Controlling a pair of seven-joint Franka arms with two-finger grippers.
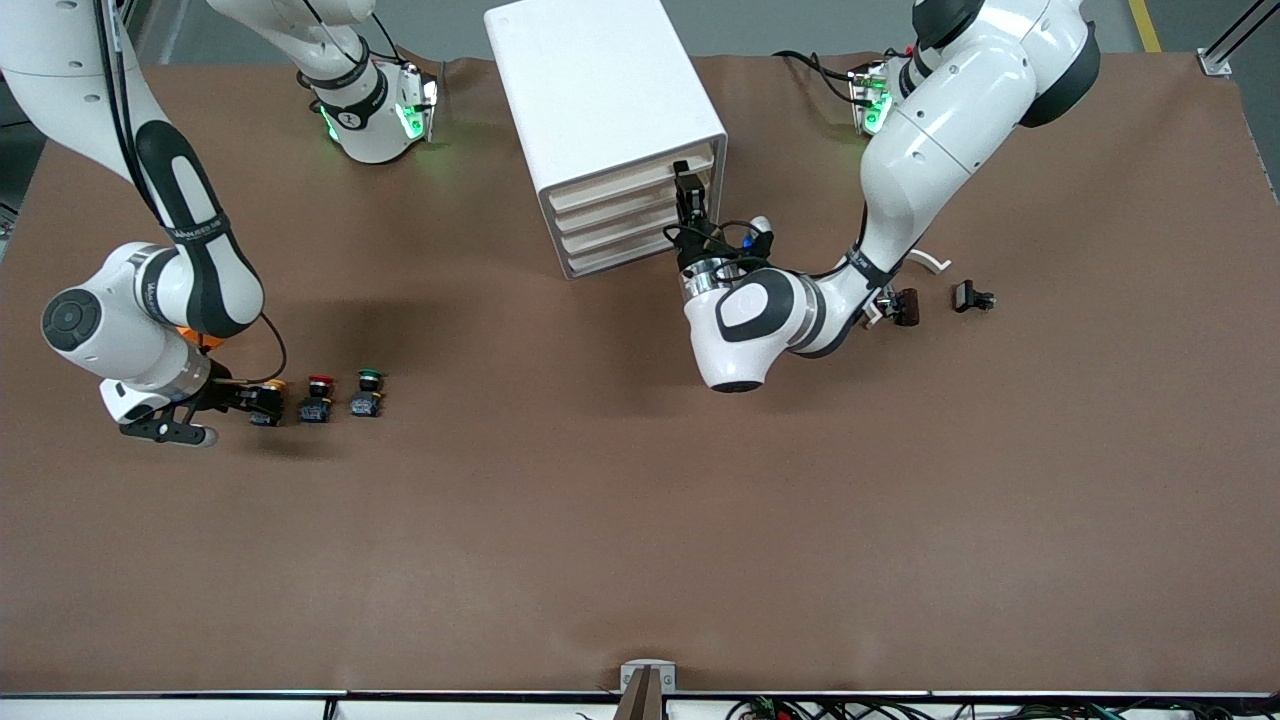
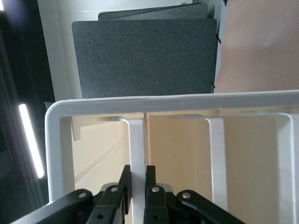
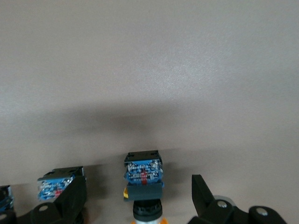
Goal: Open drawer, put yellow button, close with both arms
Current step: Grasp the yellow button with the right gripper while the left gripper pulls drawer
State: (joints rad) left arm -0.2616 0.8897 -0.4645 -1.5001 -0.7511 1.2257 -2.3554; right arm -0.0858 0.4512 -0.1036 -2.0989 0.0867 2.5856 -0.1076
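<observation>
The white cabinet (image 1: 600,90) stands at the back middle of the table. Its uppermost drawer (image 1: 632,176) has its cream front level with the three below. My left gripper (image 1: 688,188) is shut on that drawer's white handle lip (image 2: 137,144); the fingers (image 2: 125,179) press it from both sides. The yellow button (image 1: 272,390) stands toward the right arm's end of the table. My right gripper (image 1: 260,402) is low at the table, open, with a finger on each side of the yellow button (image 3: 144,173), not touching it.
A red-capped button (image 1: 319,398) and a green-capped one (image 1: 367,392) stand in a row beside the yellow one; the red one (image 3: 56,184) is close to one right finger. Small dark parts (image 1: 905,305) (image 1: 972,297) and a white hook (image 1: 930,262) lie by the left arm.
</observation>
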